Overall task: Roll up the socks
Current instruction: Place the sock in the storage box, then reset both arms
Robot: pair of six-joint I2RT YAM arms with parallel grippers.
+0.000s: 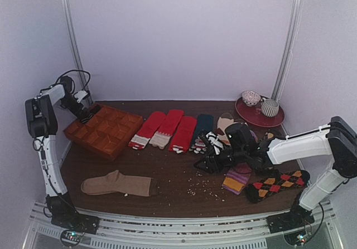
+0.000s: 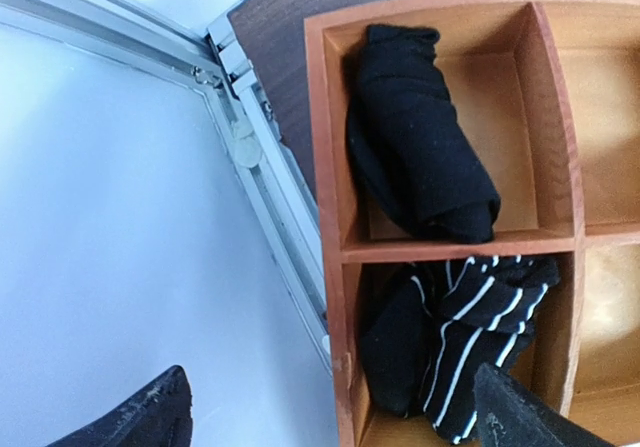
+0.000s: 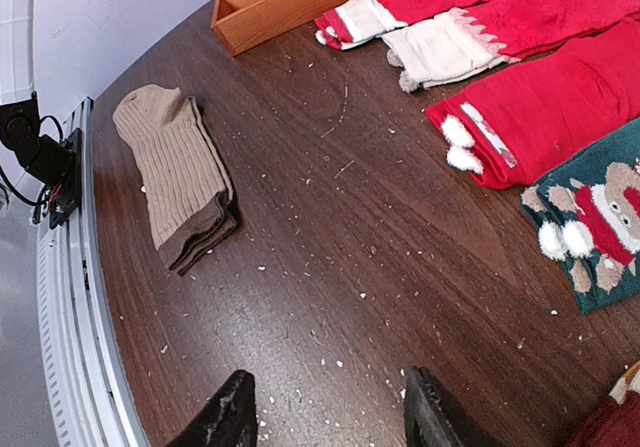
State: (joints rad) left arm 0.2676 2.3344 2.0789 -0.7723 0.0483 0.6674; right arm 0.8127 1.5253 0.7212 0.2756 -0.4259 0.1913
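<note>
The socks [image 2: 480, 317], black with thin white stripes, lie bundled in a compartment of the orange wooden organizer box [image 2: 330, 157]. A plain black rolled sock [image 2: 420, 127] fills the neighbouring compartment. My left gripper [image 2: 335, 415] hangs above the box edge, open wide; one fingertip [image 2: 515, 407] is over the striped bundle and the other is outside the box. From above, the left gripper [image 1: 83, 111] sits at the box's far left corner. My right gripper [image 3: 328, 417] is open over bare table, nothing between its fingers, at mid-table [image 1: 209, 162].
A folded tan sock [image 1: 117, 184] lies front left. Long red socks [image 1: 162, 129] and a teal sock [image 1: 202, 127] line the middle. An argyle sock [image 1: 277, 184] and a striped purple-orange sock [image 1: 237, 177] lie right. A red plate [image 1: 257, 118] with cups sits back right.
</note>
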